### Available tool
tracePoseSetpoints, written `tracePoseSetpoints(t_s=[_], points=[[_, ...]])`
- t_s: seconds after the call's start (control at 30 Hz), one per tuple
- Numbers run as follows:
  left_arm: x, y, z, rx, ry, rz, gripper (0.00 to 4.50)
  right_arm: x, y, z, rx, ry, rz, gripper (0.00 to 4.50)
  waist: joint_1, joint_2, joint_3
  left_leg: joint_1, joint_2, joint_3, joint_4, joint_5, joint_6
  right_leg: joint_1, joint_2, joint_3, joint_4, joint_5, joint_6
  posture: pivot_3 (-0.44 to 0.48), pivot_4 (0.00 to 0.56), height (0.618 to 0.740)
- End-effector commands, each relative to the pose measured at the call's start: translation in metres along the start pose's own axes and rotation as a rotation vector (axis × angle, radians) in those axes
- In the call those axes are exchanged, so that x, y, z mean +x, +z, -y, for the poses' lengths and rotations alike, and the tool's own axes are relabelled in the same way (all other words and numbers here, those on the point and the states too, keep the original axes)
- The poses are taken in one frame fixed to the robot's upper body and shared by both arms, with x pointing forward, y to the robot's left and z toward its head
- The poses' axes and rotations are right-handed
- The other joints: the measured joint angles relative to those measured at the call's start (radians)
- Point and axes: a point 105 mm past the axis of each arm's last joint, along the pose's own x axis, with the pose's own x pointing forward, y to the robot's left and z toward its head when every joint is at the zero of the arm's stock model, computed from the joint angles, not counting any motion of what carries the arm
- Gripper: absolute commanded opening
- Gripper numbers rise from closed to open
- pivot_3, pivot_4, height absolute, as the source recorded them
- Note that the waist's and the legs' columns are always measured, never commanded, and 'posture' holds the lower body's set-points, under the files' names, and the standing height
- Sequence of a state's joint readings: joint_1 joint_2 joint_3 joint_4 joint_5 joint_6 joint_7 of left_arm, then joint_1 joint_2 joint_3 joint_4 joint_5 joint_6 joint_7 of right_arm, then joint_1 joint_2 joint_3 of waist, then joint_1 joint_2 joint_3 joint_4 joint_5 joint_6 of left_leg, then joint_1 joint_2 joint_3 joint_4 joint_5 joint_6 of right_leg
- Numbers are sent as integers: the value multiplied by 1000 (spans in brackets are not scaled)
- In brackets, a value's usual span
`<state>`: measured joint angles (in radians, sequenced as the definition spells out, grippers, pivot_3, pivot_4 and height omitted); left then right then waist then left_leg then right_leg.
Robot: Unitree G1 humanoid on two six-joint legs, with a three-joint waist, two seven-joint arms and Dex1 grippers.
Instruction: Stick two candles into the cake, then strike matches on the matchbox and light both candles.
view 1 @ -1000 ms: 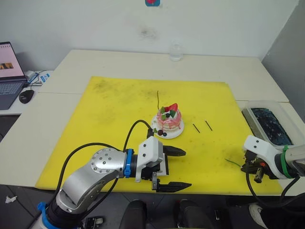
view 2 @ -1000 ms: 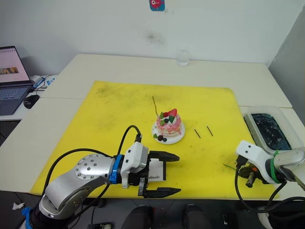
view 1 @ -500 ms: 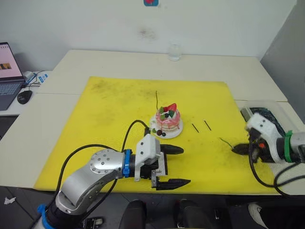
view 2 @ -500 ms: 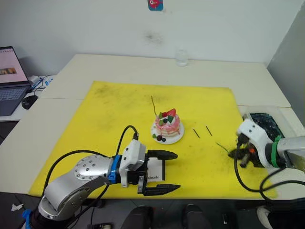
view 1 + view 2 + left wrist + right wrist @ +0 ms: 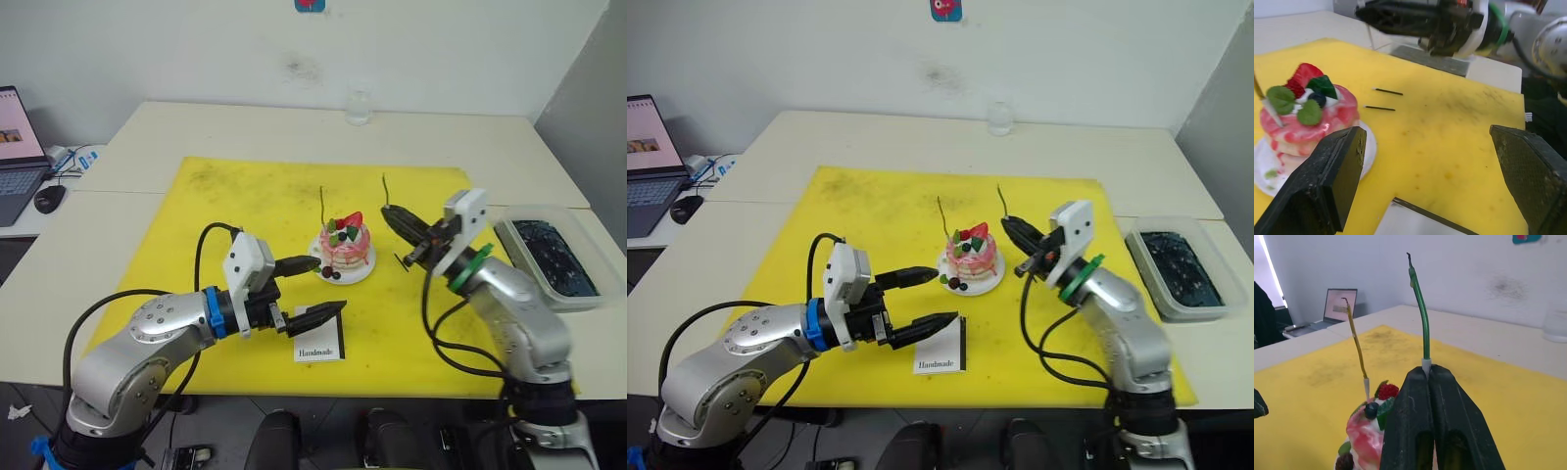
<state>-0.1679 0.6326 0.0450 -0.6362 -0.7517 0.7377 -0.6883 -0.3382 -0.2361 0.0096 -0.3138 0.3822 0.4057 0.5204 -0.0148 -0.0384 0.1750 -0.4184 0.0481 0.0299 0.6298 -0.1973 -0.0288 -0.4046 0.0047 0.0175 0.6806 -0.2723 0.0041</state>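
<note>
The pink cake [image 5: 345,245] sits on its white plate mid-mat, and one yellow candle [image 5: 322,206] stands stuck in its far left side. My right gripper [image 5: 390,211] hovers just right of the cake, shut on the base of a green candle [image 5: 1420,308] that points upward. My left gripper [image 5: 323,284] is open and holds nothing; it hangs just left of the cake's front. The white matchbox [image 5: 318,348] lies flat on the mat below its fingers. Two dark matches [image 5: 1388,91] lie right of the cake, under my right arm.
A yellow mat [image 5: 245,215] covers the table's middle. A clear tub with dark contents [image 5: 551,257] stands at the right edge. A glass [image 5: 359,106] is at the back. A laptop [image 5: 15,147] and mouse [image 5: 46,199] sit far left.
My right gripper has risen from the mat's front right and swung left to beside the cake, carrying the green candle. My left gripper has moved left from over the matchbox, which now lies uncovered.
</note>
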Motion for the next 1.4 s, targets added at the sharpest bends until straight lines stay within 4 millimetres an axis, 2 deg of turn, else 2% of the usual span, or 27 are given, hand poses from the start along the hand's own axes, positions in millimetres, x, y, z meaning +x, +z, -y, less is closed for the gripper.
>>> tracePoseSetpoints(t_s=[0.03, 0.27, 0.93, 1.03, 1.23, 1.4], points=[[-4, 11, -8, 3, 17, 26, 4500, 15, 5, -3, -46, -5, 100, 18, -2, 0, 0, 0, 0, 0, 0, 0, 0, 0, 0, 0, 0, 0, 0, 0, 150, 740], [-6, 15, -14, -11, 24, 22, 4500, 28, -9, -7, -26, -5, 131, 18, -3, 0, 0, 0, 1, 0, 0, 0, 0, 0, 0, 0, 0, 0, 0, 0, 150, 740], [-3, 18, -15, -5, 10, 11, 4500, 18, -37, -8, -23, -52, 91, 18, -4, 0, 0, 0, 1, 0, 0, 0, 0, 0, -1, 0, 1, 0, -1, 0, 150, 740], [-3, 18, -14, -5, 9, 10, 4500, 16, -38, -7, -27, -62, 94, 18, -4, 0, 0, 0, 1, 0, 0, 0, 0, 0, -3, 0, 1, 0, -1, 0, 150, 740], [-4, 16, -13, -4, 3, 3, 4500, 16, -28, -7, -35, -87, 150, 18, -4, 0, 0, 0, 1, 0, 0, 0, 0, 0, -4, 0, 1, 0, -1, 0, 150, 740], [-3, 15, -13, -2, -3, 2, 4500, 15, -32, -6, -47, -101, 143, 18, -4, 0, 0, 0, 1, 0, 0, 0, 0, 0, -4, 0, 1, 0, -1, 0, 150, 740]])
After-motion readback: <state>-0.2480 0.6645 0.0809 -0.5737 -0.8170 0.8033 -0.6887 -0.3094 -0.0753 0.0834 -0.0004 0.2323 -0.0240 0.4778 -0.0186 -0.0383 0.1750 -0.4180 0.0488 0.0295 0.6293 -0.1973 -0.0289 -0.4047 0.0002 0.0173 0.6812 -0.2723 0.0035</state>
